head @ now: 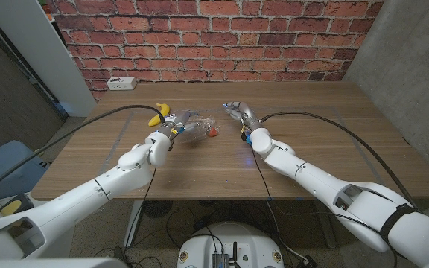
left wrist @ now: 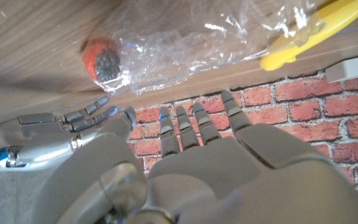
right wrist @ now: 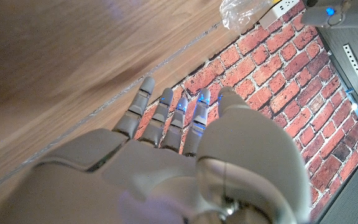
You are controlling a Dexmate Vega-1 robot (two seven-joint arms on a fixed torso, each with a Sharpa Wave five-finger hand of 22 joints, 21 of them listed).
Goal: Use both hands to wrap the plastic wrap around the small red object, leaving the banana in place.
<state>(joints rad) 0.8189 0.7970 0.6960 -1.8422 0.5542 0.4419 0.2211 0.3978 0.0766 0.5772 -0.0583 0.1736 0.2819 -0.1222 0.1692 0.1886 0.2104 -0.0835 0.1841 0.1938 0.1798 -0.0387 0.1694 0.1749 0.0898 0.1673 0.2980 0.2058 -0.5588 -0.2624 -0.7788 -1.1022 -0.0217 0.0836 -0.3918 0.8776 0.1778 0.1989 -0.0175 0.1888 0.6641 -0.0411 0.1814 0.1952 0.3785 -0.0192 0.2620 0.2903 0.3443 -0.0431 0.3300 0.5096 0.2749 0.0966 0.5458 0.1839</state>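
Observation:
The small red object (head: 213, 132) (left wrist: 101, 59) lies on the table at the right end of a crumpled sheet of clear plastic wrap (head: 196, 124) (left wrist: 191, 43), partly under its edge. The yellow banana (head: 159, 115) (left wrist: 316, 28) lies just behind the wrap's left end. My left hand (head: 164, 138) (left wrist: 197, 162) is at the wrap's left end, fingers stretched out and apart, holding nothing. My right hand (head: 241, 117) (right wrist: 185, 143) hovers just right of the red object with its fingers spread and nothing in them. It also appears in the left wrist view as the right hand (left wrist: 61, 127).
A white power strip (head: 122, 83) (left wrist: 353, 67) lies at the table's far left corner by the brick wall. Bare wooden table (head: 304, 141) stretches to the right and front of the hands. A corner of the wrap (right wrist: 244, 11) shows beyond my right hand.

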